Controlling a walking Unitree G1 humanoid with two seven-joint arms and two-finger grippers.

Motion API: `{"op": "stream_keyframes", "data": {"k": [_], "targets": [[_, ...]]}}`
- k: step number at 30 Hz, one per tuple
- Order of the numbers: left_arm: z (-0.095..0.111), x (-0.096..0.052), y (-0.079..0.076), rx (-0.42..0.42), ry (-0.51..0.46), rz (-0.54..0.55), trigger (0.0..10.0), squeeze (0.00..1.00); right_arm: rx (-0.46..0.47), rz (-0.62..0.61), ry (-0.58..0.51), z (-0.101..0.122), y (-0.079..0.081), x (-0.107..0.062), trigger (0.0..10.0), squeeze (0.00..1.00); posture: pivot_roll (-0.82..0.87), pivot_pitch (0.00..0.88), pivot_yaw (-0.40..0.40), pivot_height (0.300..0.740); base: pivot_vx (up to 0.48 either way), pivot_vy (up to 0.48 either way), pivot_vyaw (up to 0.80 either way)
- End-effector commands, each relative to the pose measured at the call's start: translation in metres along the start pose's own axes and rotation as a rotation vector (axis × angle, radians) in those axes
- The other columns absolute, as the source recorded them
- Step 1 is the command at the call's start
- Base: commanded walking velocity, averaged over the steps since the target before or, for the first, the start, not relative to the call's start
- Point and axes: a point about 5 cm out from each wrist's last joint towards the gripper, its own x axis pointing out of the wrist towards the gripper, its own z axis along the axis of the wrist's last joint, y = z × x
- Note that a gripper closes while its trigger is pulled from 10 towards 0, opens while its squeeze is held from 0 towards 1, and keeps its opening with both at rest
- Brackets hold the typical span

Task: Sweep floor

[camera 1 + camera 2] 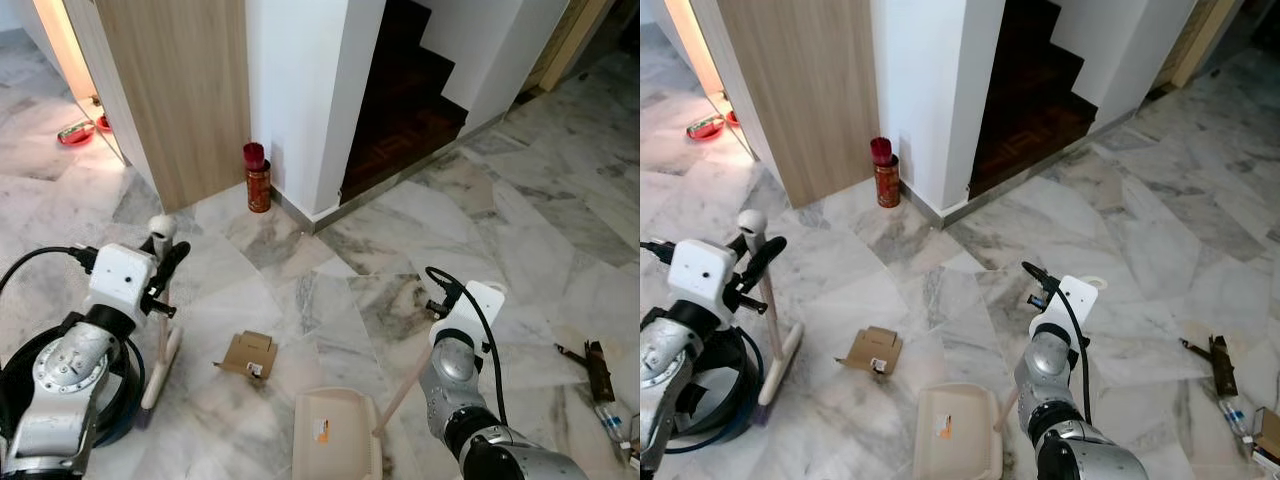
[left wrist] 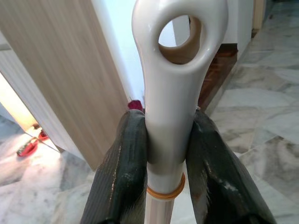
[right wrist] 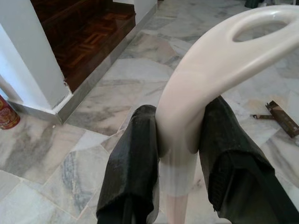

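Observation:
My left gripper (image 2: 167, 122) is shut on the white broom handle (image 2: 174, 88), just below its hanging hole. The broom (image 1: 160, 340) stands nearly upright at my left, its head on the marble floor. My right gripper (image 3: 179, 114) is shut on the cream dustpan handle (image 3: 205, 70). The cream dustpan (image 1: 336, 432) rests on the floor in front of me, with its stick rising to the right arm (image 1: 455, 350). A small piece of flattened brown cardboard (image 1: 247, 355) lies on the floor between the broom and the dustpan.
A red canister (image 1: 258, 180) stands against the white wall corner, beside a wooden panel (image 1: 185, 90). Dark wooden stairs (image 1: 400, 100) rise behind. Red bowls (image 1: 76, 132) sit at the far left. Brown scraps (image 1: 596, 366) and a bottle (image 1: 610, 420) lie at the right.

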Motion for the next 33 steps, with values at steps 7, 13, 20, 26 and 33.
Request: {"op": "stream_keyframes", "data": {"k": [7, 13, 20, 26, 33], "targets": [[0.009, 0.019, -0.02, 0.001, -0.082, -0.056, 10.0, 0.0, 0.001, -0.017, -0.009, 0.001, -0.008, 0.002, 10.0, 0.0, 0.13, 0.113, -0.156, 0.74, 0.0, 0.0, 0.0], [0.006, 0.02, -0.032, -0.063, -0.08, -0.103, 10.0, 0.0, 0.003, -0.016, -0.007, 0.0, -0.007, 0.001, 10.0, 0.0, 0.13, 0.114, -0.155, 0.74, 0.0, 0.0, 0.0], [0.001, 0.016, -0.038, -0.19, -0.042, -0.177, 10.0, 0.0, 0.001, -0.013, -0.007, 0.0, -0.006, 0.001, 10.0, 0.0, 0.13, 0.111, -0.158, 0.74, 0.0, 0.0, 0.0], [0.001, 0.012, -0.035, -0.266, -0.007, -0.253, 10.0, 0.0, 0.002, -0.009, -0.005, 0.0, -0.005, 0.001, 10.0, 0.0, 0.14, 0.109, -0.158, 0.74, 0.0, 0.0, 0.0], [0.008, 0.01, -0.03, -0.346, -0.014, -0.272, 10.0, 0.0, 0.0, -0.009, 0.0, 0.0, -0.004, 0.001, 10.0, 0.0, 0.15, 0.111, -0.158, 0.74, 0.0, 0.0, 0.0]]}}
